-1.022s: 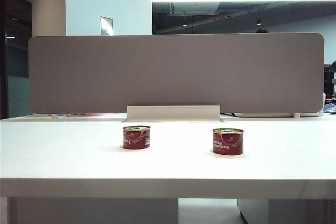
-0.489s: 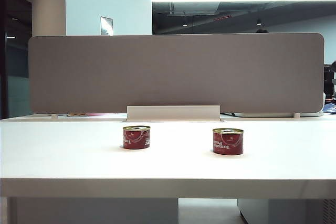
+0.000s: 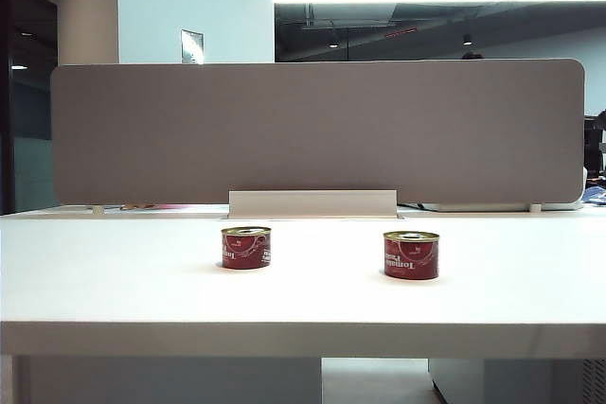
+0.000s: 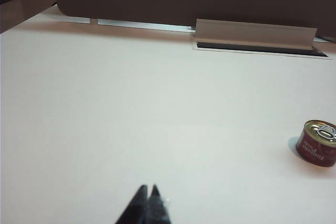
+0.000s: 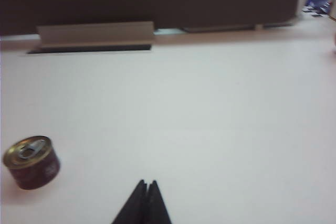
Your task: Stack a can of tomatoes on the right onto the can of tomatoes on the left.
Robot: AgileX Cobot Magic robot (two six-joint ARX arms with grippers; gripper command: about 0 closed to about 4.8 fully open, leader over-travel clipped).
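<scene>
Two red tomato cans with gold lids stand upright and apart on the white table. The left can (image 3: 246, 248) is also in the left wrist view (image 4: 317, 144). The right can (image 3: 411, 255) appears in the right wrist view (image 5: 31, 162). Neither arm shows in the exterior view. My left gripper (image 4: 148, 187) is shut and empty, hovering over bare table well short of the left can. My right gripper (image 5: 146, 182) is shut and empty too, off to the side of the right can and not touching it.
A grey partition panel (image 3: 317, 131) runs along the table's back edge, with a white cable-tray flap (image 3: 312, 203) standing up in front of it. The table's front edge (image 3: 303, 338) faces the exterior camera.
</scene>
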